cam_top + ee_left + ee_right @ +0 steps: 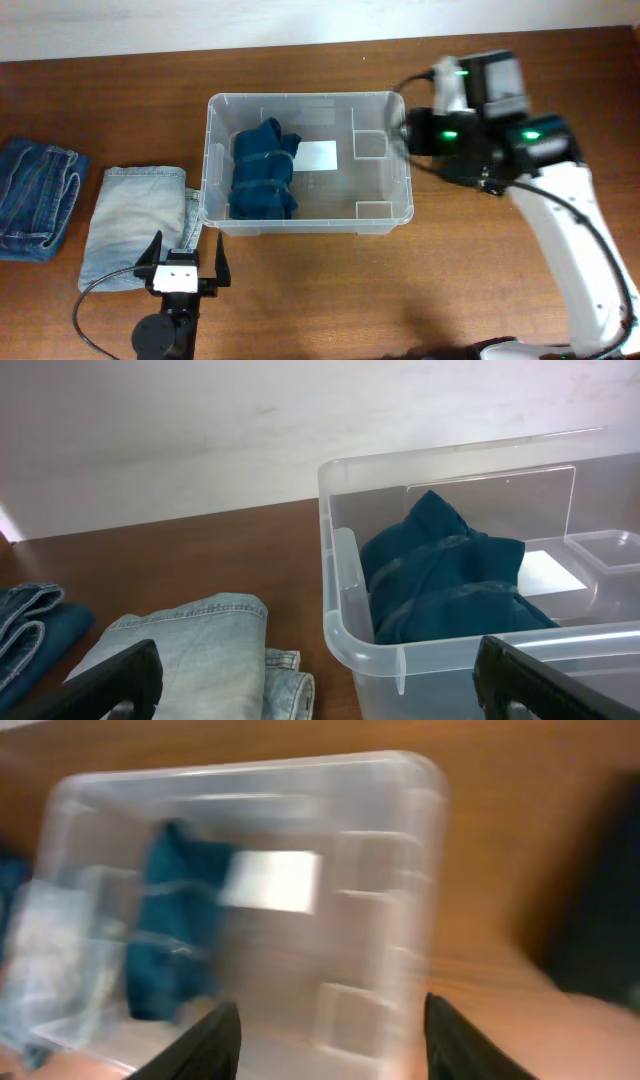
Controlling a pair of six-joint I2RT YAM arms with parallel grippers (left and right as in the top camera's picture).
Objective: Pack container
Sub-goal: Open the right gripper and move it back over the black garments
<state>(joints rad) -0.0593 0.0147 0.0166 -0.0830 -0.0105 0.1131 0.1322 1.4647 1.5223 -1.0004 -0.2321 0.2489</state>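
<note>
The clear plastic container (pixel 300 98) stands mid-table, with a white label (pixel 318 155) on its base. A folded dark blue garment (pixel 265 170) lies in its left half. My right gripper (pixel 412 135) hangs at the container's right end. In the blurred right wrist view, the right gripper (pixel 330 1040) is open with nothing between its fingers, above the container (pixel 430 840) and the garment (pixel 170 920). My left gripper (pixel 185 255) is open and holds nothing in front of the container's left corner. The left wrist view shows the left gripper (pixel 315 680), the container (pixel 345 630) and the garment (pixel 450 580).
Folded light-blue jeans (pixel 135 225) lie on the table left of the container, just ahead of my left gripper, and show in the left wrist view as light-blue jeans (pixel 190 650). Darker denim jeans (pixel 35 195) lie at the far left edge, seen as darker denim (pixel 30 625).
</note>
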